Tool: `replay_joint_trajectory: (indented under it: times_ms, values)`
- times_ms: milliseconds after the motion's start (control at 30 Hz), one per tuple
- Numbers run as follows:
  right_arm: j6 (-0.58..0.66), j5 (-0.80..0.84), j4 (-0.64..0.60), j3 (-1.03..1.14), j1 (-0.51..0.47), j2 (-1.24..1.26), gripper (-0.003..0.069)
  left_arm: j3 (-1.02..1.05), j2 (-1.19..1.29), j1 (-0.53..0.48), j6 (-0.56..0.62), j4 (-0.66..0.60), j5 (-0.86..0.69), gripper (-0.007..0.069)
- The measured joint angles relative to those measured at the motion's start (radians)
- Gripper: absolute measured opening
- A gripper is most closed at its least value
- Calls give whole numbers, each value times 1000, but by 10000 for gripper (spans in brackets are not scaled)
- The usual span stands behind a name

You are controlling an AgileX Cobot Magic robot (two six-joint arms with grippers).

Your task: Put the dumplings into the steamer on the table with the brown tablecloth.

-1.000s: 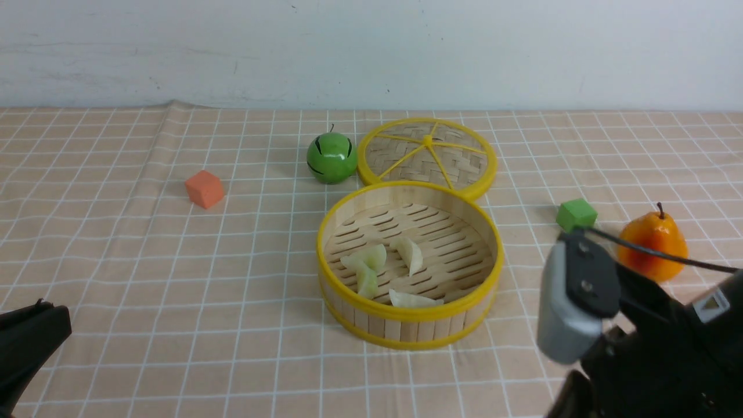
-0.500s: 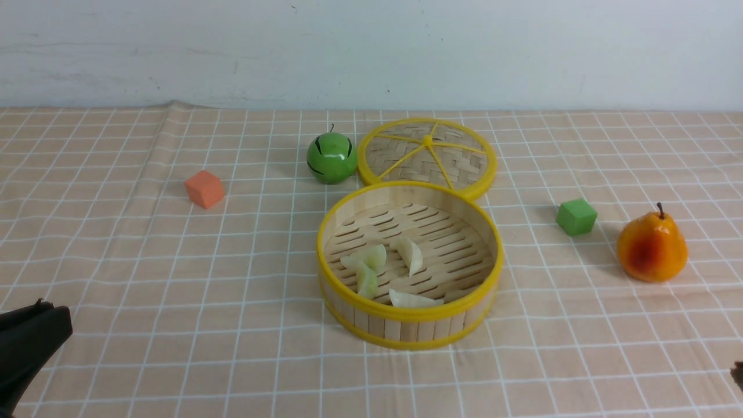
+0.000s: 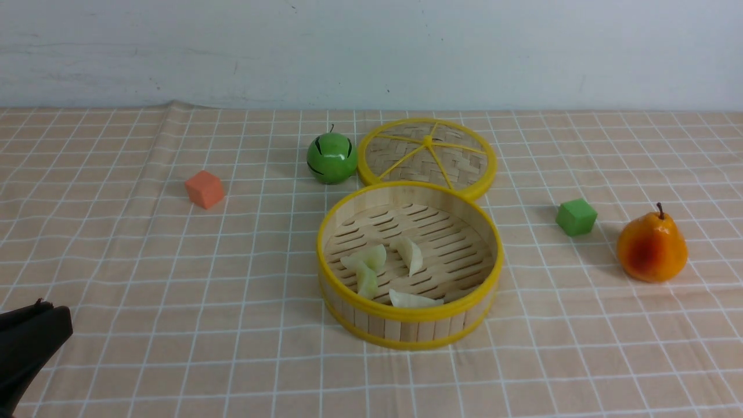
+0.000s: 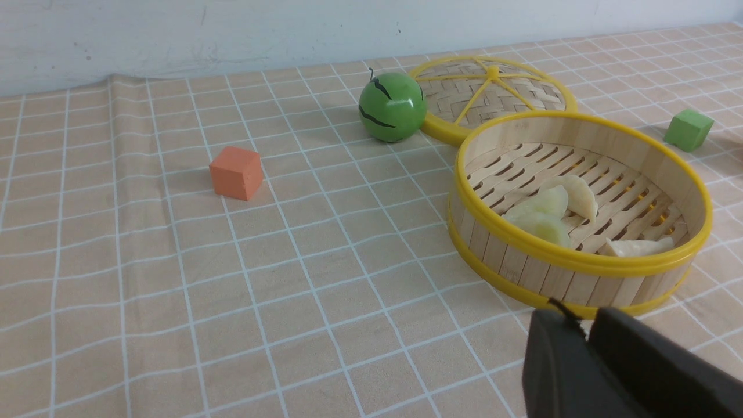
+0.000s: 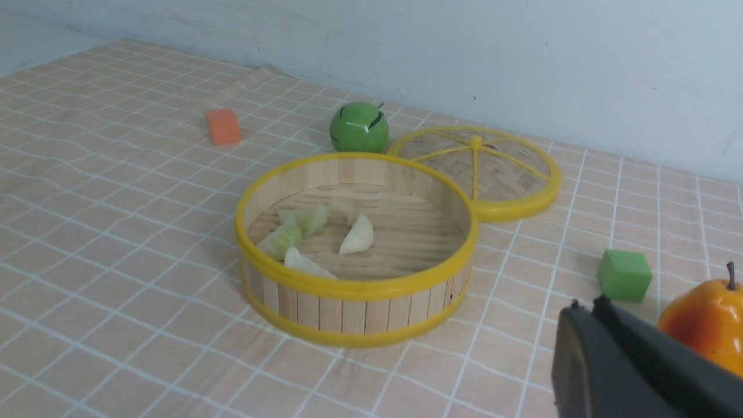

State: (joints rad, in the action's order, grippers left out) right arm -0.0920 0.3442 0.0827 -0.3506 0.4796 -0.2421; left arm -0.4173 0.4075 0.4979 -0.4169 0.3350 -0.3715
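Observation:
The steamer point(image 3: 406, 316) stands upright at the middle of the table on the brown tablecloth point(image 3: 174, 278). Several dumplings lie on its slatted floor: two pale green ones point(image 3: 367, 256) touching each other at the left, a cream one point(image 3: 411, 254) at the middle and another cream one point(image 3: 413, 300) against the near wall. My left gripper point(image 4: 580, 325) is shut and holds nothing; it hovers well to the left of the steamer and shows at the lower left corner of the front view point(image 3: 35, 331). My right gripper point(image 5: 586, 305) is shut and empty, with the steamer point(image 5: 354, 287) ahead of it; it is outside the front view.
The flat woven lid point(image 3: 428, 152) lies just behind the steamer, touching it. A green ball-shaped fruit point(image 3: 332, 158) sits left of the lid. An orange cube point(image 3: 204, 188) is at the left, a green cube point(image 3: 576, 216) and an orange pear point(image 3: 652, 248) at the right.
My right arm has drawn back out of the front view at the lower right. The left gripper and the dumplings have stayed where they were.

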Motion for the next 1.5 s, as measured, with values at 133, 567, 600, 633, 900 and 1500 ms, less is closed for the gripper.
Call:
replay_joint_trajectory:
  times_ms: [133, 567, 600, 633, 900, 1500]
  values:
    - [-2, 52, 34, 4, 0, 11, 3, 0, 0, 0, 0, 0, 0, 85]
    - [-60, -119, 60, 309, -317, 242, 3, 0, 0, 0, 0, 0, -9, 91]
    - [-61, -148, 26, 346, -377, 250, 3, 0, 0, 0, 0, 0, -8, 92]
    - [-63, -142, -19, 367, -424, 251, 3, 0, 0, 0, 0, 0, -8, 92]
    - [-58, 25, -107, 370, -489, 252, 3, 1, 0, 0, 0, 0, -9, 99]
    - [-58, 49, -113, 365, -489, 252, 23, 1, 0, 0, 0, 0, -9, 113]
